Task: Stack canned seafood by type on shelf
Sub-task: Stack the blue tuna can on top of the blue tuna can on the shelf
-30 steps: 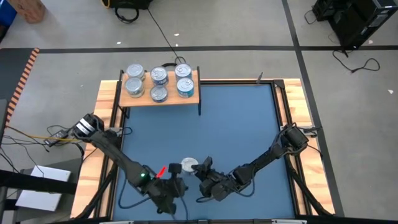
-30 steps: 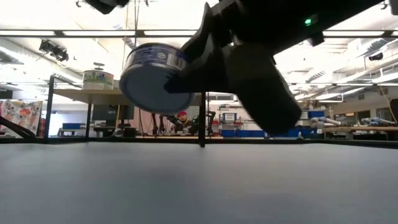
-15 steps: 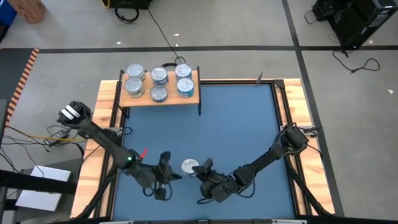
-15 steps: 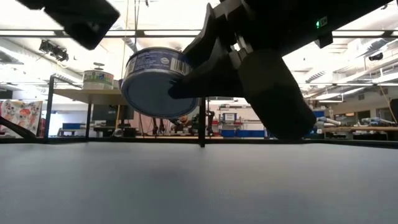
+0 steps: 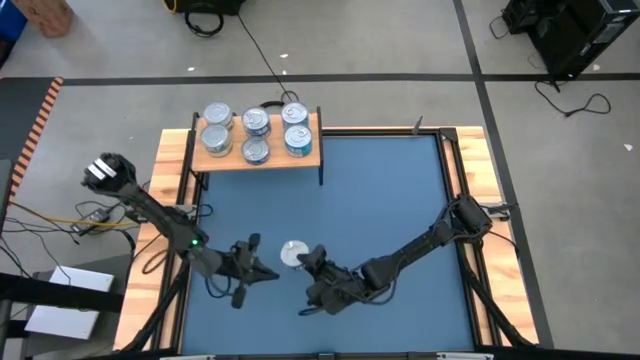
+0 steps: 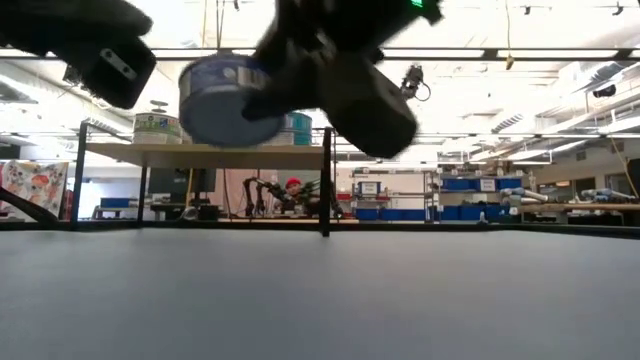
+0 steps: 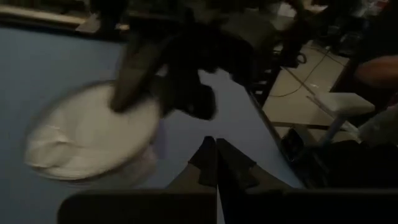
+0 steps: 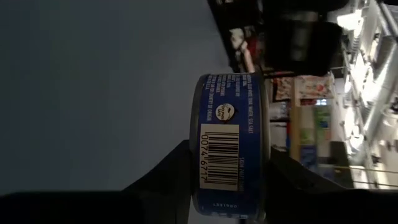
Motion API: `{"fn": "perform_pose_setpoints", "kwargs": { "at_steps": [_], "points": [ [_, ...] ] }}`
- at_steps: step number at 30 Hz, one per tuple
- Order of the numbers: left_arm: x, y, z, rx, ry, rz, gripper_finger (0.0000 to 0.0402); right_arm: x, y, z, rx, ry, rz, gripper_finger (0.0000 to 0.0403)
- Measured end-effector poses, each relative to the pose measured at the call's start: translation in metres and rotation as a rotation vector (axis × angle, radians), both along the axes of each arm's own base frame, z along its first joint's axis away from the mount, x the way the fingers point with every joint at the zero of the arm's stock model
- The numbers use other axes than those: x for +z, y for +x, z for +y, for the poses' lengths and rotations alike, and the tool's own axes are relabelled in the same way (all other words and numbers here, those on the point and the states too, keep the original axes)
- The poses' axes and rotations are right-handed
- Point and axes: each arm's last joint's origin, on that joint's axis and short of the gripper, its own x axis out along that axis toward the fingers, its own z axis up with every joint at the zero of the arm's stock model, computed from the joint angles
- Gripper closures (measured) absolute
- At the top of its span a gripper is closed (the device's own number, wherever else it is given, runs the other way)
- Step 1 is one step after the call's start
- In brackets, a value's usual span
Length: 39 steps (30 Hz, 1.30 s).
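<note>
A short tin with a blue label and barcode (image 8: pixel 231 146) is shut in my right gripper (image 5: pixel 303 261), above the near middle of the blue table. From above its silvery lid (image 5: pixel 293 252) shows; at table height the tin (image 6: pixel 222 100) hangs tilted in the air. My left gripper (image 5: pixel 247 268) is shut and touches nothing, a short way toward the table's left from the tin. Several more tins (image 5: pixel 256 131) stand on their bases on the light wooden shelf (image 5: pixel 312 152) at the far left. My right gripper pinches the tin across its two flat ends, with one finger (image 8: pixel 177 168) on one end and the other (image 8: pixel 289 171) on the opposite end. The labelled side wall (image 8: pixel 217 155) faces the wrist camera. The fingers come roughly level from the table's right. The tin is lifted clear and tilted.
The shelf stands on thin black legs (image 6: pixel 325 180) at the table's far edge. A wooden rim (image 5: pixel 470 180) borders the blue tabletop. Cables lie on the floor to the left (image 5: pixel 90 215). Benches and shelving fill the room beyond the table (image 6: pixel 480 205).
My left gripper has drawn back from beside the tin toward the table's left edge. My right gripper has carried the tin a little toward the left and far side and upward, keeping its hold.
</note>
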Motion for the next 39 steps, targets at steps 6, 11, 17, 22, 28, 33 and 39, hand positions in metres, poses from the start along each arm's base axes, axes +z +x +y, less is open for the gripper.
{"fn": "perform_pose_setpoints", "kwargs": {
  "at_steps": [6,11,17,22,28,33,39],
  "points": [
    [-0.005,-0.019,0.012,-0.027,0.013,-0.062,0.0401,0.023,0.02,-0.026,-0.045,-0.1,0.042,0.0261],
    [-0.002,-0.032,0.023,-0.042,0.063,-0.119,0.0401,0.044,0.038,-0.056,-0.104,-0.163,0.048,0.0261],
    [-0.006,-0.049,0.036,-0.056,0.043,-0.155,0.0401,0.067,0.058,-0.103,-0.148,-0.188,0.043,0.0261],
    [-0.006,-0.055,0.042,-0.057,0.059,-0.188,0.0401,0.081,0.069,-0.138,-0.165,-0.244,0.022,0.0261],
    [-0.004,-0.055,0.043,-0.063,0.117,-0.21,0.0401,0.101,0.077,-0.163,-0.165,-0.273,-0.008,0.0261],
    [-0.004,-0.055,0.043,-0.063,0.136,-0.214,0.0401,0.126,0.081,-0.171,-0.187,-0.266,-0.076,0.0261],
    [-0.004,-0.055,0.043,-0.041,0.147,-0.214,0.0401,0.144,0.083,-0.17,-0.147,-0.274,-0.107,0.0261]
  ]
}}
